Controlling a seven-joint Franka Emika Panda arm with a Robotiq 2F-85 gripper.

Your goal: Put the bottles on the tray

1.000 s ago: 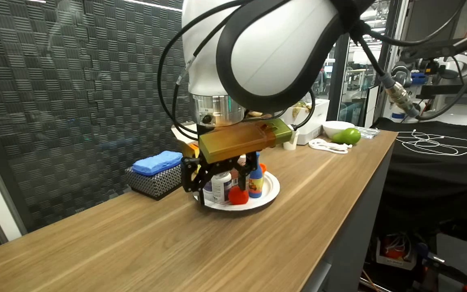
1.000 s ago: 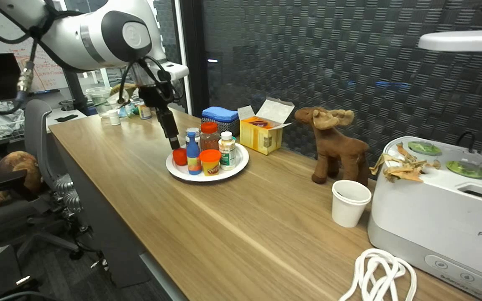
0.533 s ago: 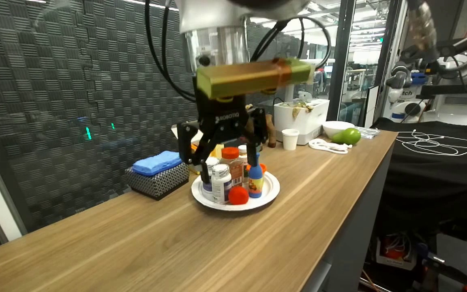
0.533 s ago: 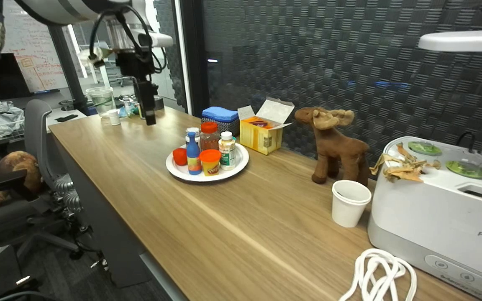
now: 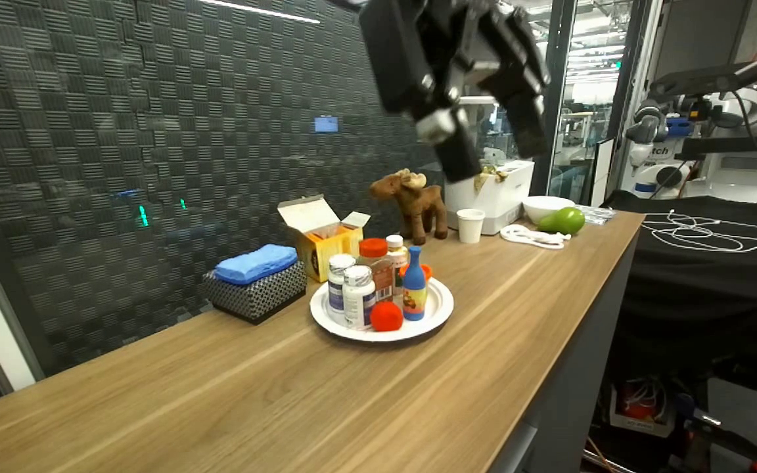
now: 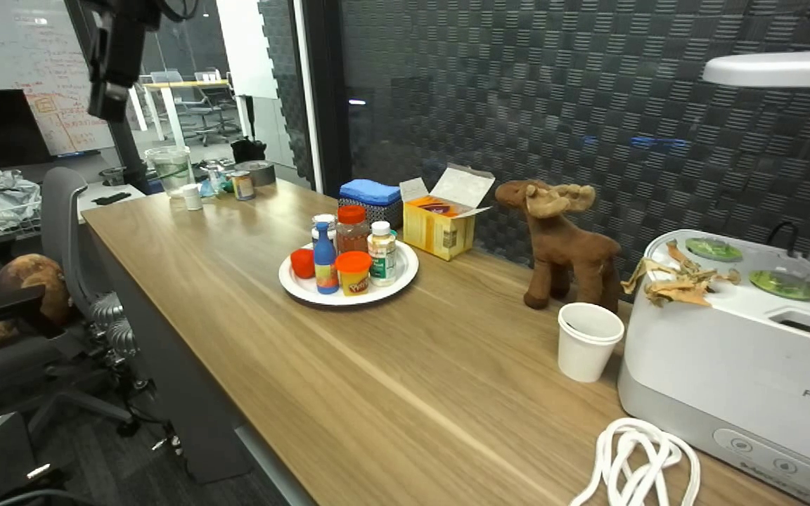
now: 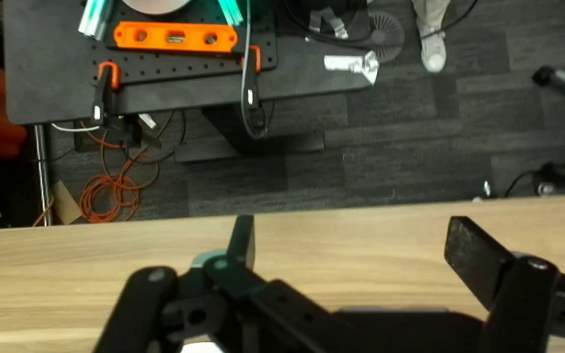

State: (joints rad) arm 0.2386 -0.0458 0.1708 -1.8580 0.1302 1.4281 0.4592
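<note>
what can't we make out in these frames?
Red-capped jar: base hidden behind the yellow tub in an exterior view.
White bottles, label text: too small in an exterior view.
Hand: upper end cut off by the top edge, both exterior views.
White thing, wrist view: cut off by the bottom edge; unidentifiable.

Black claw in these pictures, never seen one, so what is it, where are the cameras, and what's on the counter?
It's the gripper of a robot arm, working like a two-fingered hand. Two views come from cameras outside the robot, both showing the wooden counter; the third comes from a camera on its wrist, looking past the fingers. On the counter, a round white tray carries bottles and jars. Nearby stand an open yellow box and a brown stuffed moose. Nothing is held: the fingers are spread wide.
</note>
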